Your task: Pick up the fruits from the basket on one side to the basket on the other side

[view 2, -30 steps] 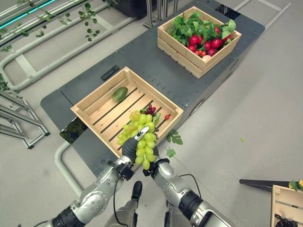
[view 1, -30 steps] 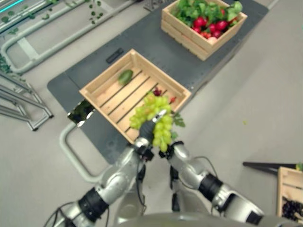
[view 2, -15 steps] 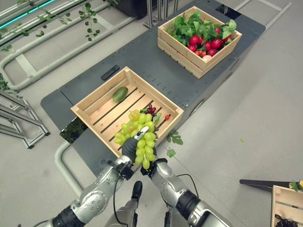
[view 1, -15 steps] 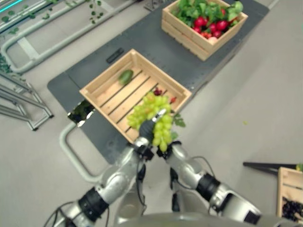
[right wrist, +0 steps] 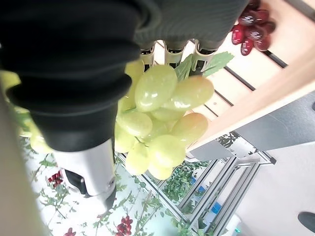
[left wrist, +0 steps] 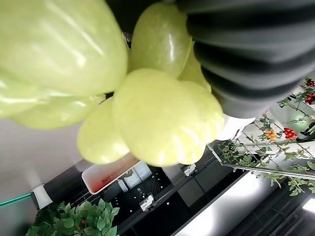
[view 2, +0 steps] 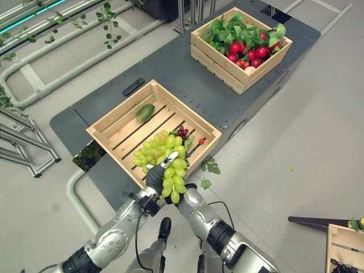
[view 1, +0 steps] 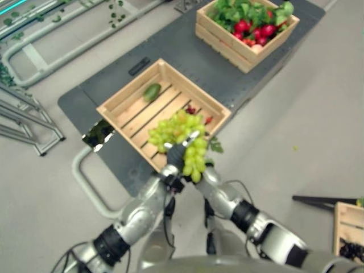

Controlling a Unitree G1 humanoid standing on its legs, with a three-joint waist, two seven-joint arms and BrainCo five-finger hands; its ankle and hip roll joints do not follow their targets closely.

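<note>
A big bunch of green grapes (view 2: 162,152) hangs over the near corner of a light wooden crate (view 2: 119,106). My left hand (view 2: 154,177) is shut on the bunch from below, one silver finger lying across the grapes. My right hand (view 2: 189,195) meets it from the right; in the right wrist view its fingers (right wrist: 172,50) rest open against the grapes (right wrist: 157,113) above the crate's slats. In the left wrist view the grapes (left wrist: 157,118) press close against the hand's dark cover. Inside the crate lie a green avocado (view 2: 144,112), a small dark red cluster (view 2: 181,132) and a tiny red fruit (view 2: 201,140).
Both crates stand on a dark grey platform (view 2: 187,85); the far one (view 2: 242,42) holds leafy greens and red fruits. Loose leaves (view 2: 209,166) lie on the floor by the platform. A third crate (view 2: 344,250) shows at the lower right, metal racks (view 2: 23,142) at the left.
The grape bunch has shifted a little to the left and further over the crate, with both hands still on it.
</note>
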